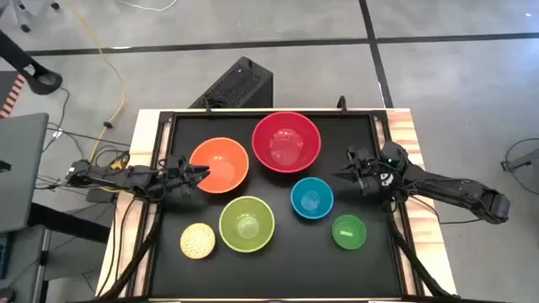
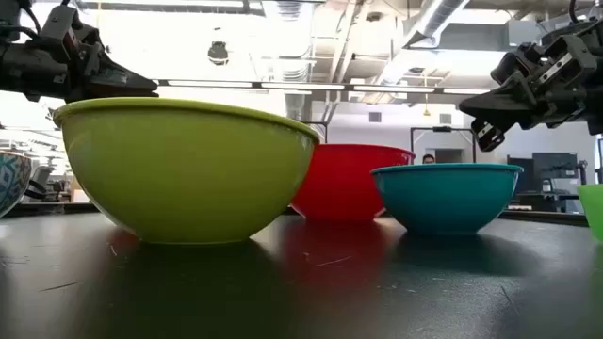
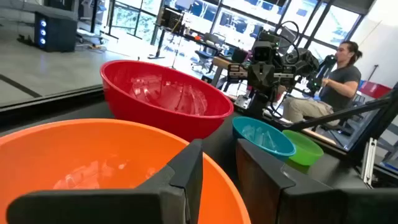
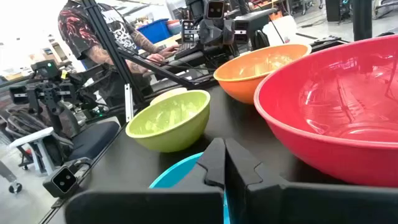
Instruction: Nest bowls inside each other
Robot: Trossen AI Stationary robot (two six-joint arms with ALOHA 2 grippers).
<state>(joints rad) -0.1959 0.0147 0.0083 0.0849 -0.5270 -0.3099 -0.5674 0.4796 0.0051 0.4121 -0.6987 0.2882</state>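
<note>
Six bowls stand upright on the black table top (image 1: 379, 269): red (image 1: 286, 141) at the far middle, orange (image 1: 223, 164) to its left, blue (image 1: 312, 199), lime-green (image 1: 247, 224), a pale-yellow speckled one (image 1: 197, 241) and a small bright green one (image 1: 349, 231). My left gripper (image 1: 200, 172) is open at the orange bowl's left rim (image 3: 214, 171). My right gripper (image 1: 339, 176) is shut and hangs in the air by the blue bowl's far right rim (image 4: 177, 174), touching nothing. My left gripper comes level from the table's left with its fingers at the orange bowl's left rim (image 3: 217, 177). Whether either finger touches the wall, I cannot tell. The bowl sits on the table.
Wooden strips (image 1: 147, 160) border the black top on both sides. A black box (image 1: 240, 84) stands beyond the far edge. People sit in the room past the table (image 3: 339, 74) (image 4: 118, 43). There is bare table between the small green bowl and the near edge.
</note>
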